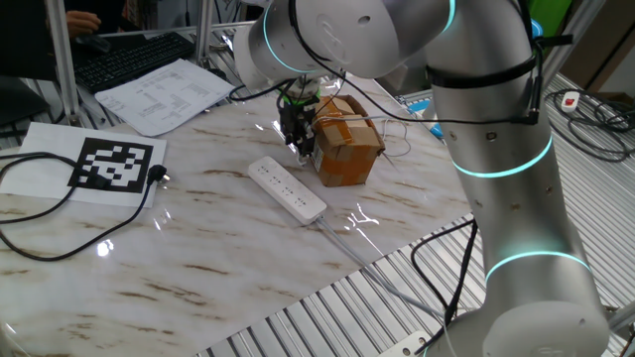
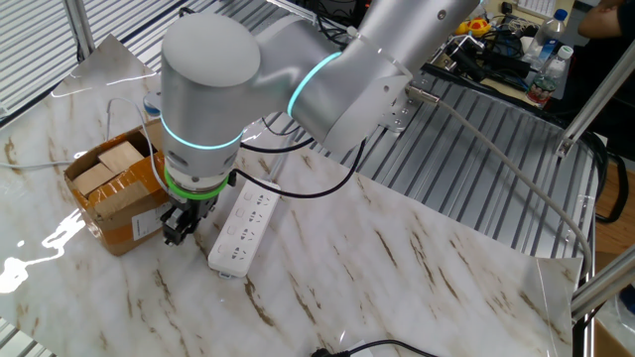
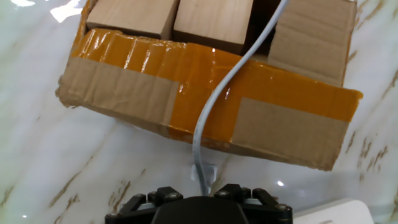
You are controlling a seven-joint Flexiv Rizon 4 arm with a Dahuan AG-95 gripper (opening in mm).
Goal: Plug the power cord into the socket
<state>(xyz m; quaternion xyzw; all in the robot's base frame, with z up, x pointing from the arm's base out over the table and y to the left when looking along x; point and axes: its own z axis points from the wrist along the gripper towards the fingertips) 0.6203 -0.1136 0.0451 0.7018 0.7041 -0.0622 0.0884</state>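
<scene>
Glossy veined marble table (image 1: 198, 248) carries a flat white socket (image 1: 287, 188) beside the gripper (image 1: 298, 149), whose jaws are about half open, against a taped cardboard box (image 1: 347, 149)

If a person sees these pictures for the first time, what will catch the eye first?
First the big silver robot arm with glowing teal rings, bent low over the marble table. Its gripper hangs between a taped cardboard box and the white socket strip lying flat. In one fixed view, a black-and-white marker sheet lies at the table's left, a black cord beside it.
</scene>
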